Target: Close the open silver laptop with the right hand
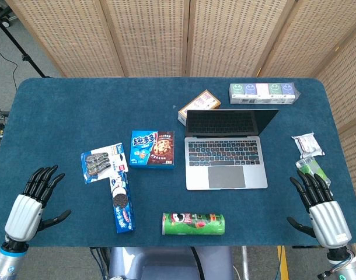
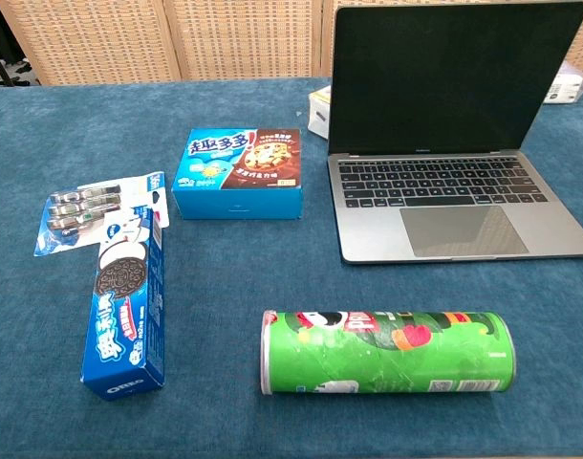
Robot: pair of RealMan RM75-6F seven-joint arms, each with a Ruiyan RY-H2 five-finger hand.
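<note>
Head view: silver laptop (image 1: 226,153) open mid-table, screen upright at its far edge. Right hand (image 1: 318,210) empty, fingers spread, right of laptop and nearer than left hand (image 1: 33,201).

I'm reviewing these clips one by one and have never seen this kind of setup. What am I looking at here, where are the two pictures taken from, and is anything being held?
This is a two-armed robot with humanlike hands, steered by a person. The head view looks down from above; the chest view looks from low at the table's near edge. In the head view, the left hand and right hand rest at the near corners, fingers apart, holding nothing. The chest view shows neither hand.

On the blue table stands the open silver laptop, screen dark, which the right hand should close. Around it lie a cookie box, an Oreo box, a green chip can, a blister pack, a row of small cartons, a flat box behind the laptop, and small packets on the right.
</note>
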